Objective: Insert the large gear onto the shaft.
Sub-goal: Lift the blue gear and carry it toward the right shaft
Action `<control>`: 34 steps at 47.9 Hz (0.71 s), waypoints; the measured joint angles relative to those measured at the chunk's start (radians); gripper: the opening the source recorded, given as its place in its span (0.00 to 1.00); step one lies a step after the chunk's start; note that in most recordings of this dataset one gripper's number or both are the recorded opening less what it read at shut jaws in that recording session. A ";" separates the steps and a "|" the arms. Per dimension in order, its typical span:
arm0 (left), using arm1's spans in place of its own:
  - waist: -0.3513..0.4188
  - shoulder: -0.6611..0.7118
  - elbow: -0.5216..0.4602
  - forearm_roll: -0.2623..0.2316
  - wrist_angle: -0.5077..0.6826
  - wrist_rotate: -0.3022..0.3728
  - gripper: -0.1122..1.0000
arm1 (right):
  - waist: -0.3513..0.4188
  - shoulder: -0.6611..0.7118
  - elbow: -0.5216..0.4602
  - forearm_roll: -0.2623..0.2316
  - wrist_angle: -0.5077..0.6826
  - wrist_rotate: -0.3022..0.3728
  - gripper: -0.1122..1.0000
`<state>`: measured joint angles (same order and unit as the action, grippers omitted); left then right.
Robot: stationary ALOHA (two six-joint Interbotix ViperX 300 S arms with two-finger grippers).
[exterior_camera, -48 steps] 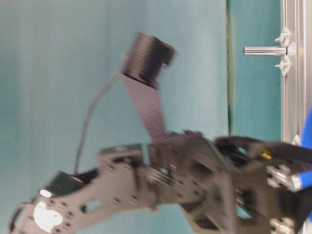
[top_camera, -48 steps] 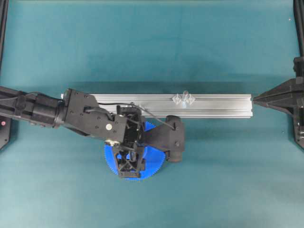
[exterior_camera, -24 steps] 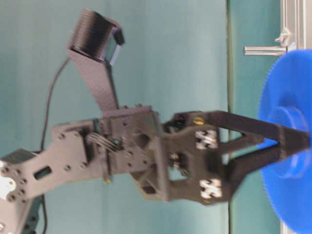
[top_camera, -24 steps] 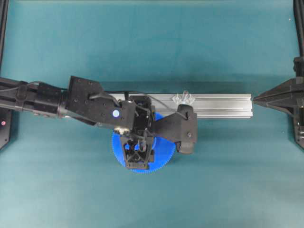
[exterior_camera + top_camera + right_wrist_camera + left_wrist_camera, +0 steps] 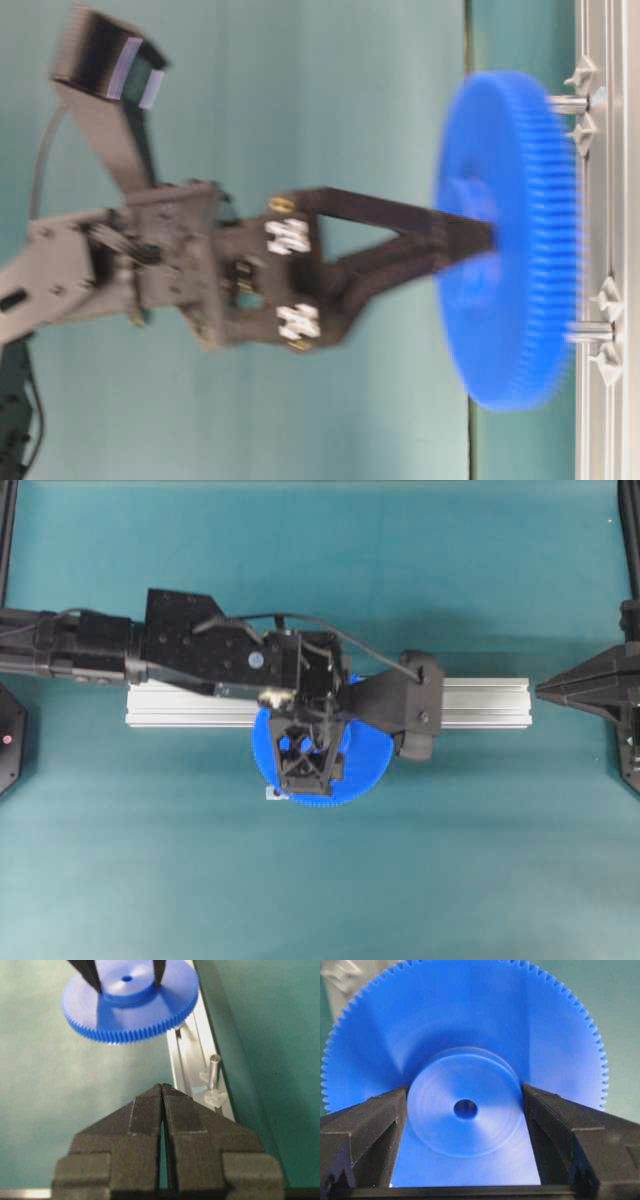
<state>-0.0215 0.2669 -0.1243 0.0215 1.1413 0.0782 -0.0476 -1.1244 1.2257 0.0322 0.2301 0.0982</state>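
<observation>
The large gear (image 5: 470, 1025), bright blue and flat, hangs level above the rail. My left gripper (image 5: 465, 1097) is shut on its raised hub, one finger on each side. From overhead the gear (image 5: 365, 770) lies partly over the rail's front edge under the left gripper (image 5: 312, 775). The shaft (image 5: 214, 1070) stands upright on the rail, on the side of the gear (image 5: 130, 1002) nearest my right gripper. In the table-level view the gear's rim (image 5: 510, 240) overlaps the shaft (image 5: 567, 103). The left wrist camera mount hides the shaft from overhead. My right gripper (image 5: 162, 1086) is shut on nothing at the rail's right end (image 5: 540, 689).
A long aluminium rail (image 5: 480, 702) crosses the teal table. A second, shorter pin (image 5: 590, 330) stands on it on the gear's other side. A tiny pale piece (image 5: 272, 793) lies on the table by the gear's lower left edge.
The left arm has moved right and back toward the rail, carrying the gear up off the table and partly over the rail. The right gripper has stayed still.
</observation>
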 measured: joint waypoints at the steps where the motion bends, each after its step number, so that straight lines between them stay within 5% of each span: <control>1: 0.003 0.005 -0.008 0.000 0.003 0.006 0.80 | 0.000 0.000 0.000 0.002 0.000 0.000 0.12; 34: 0.091 0.161 -0.295 0.000 0.138 0.202 0.80 | 0.000 -0.014 0.014 0.000 0.000 0.000 0.12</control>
<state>0.0690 0.4280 -0.4188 0.0215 1.2793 0.2807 -0.0476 -1.1382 1.2395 0.0322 0.2301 0.0982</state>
